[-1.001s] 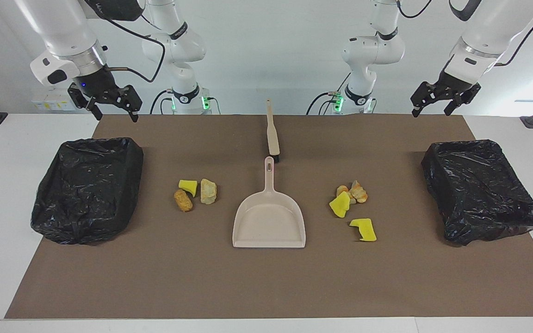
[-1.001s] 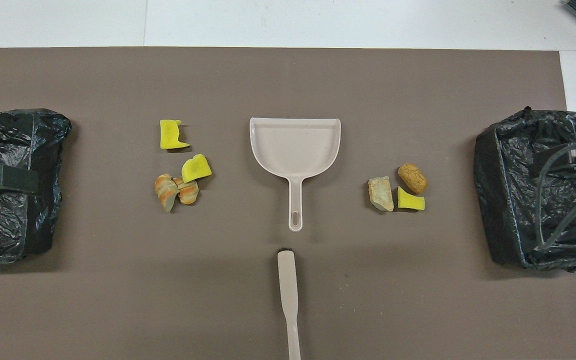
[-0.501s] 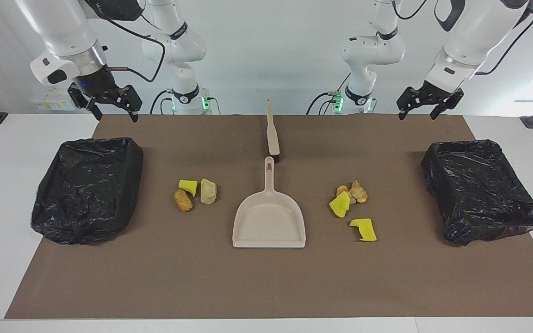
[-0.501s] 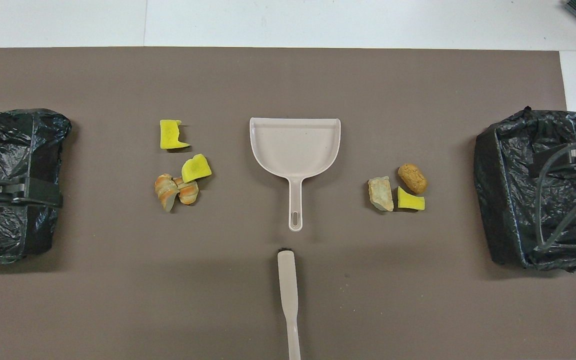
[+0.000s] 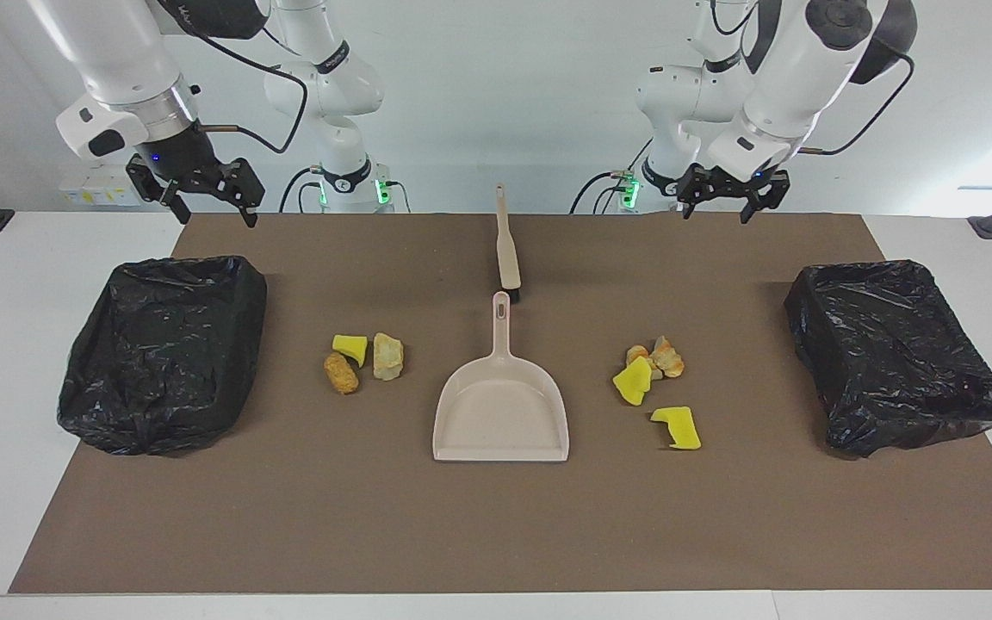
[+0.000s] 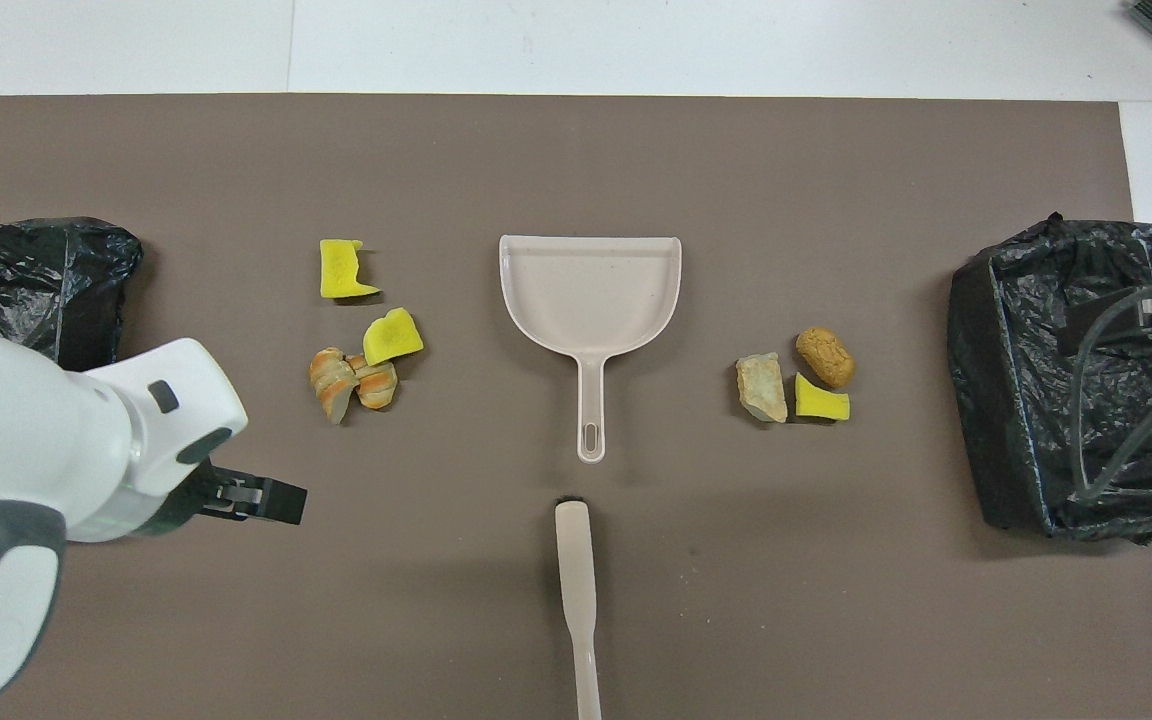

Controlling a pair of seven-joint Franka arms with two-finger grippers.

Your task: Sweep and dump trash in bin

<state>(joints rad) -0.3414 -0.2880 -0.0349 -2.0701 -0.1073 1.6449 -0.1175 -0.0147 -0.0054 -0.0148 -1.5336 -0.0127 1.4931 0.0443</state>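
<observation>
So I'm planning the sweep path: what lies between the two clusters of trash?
The beige dustpan, pan end away from the robots, sits between the two trash clusters; both views show it.

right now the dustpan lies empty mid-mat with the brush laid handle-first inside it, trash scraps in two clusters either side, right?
Not quite. The brush is not in the dustpan; the facing view shows it flat on the mat, nearer the robots, just off the dustpan's handle tip. The rest holds: the dustpan is empty, with trash clustered on either side.

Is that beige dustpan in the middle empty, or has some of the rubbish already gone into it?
Empty. The dustpan lies flat with a bare tray; the scraps all lie on the brown mat beside it.
</observation>
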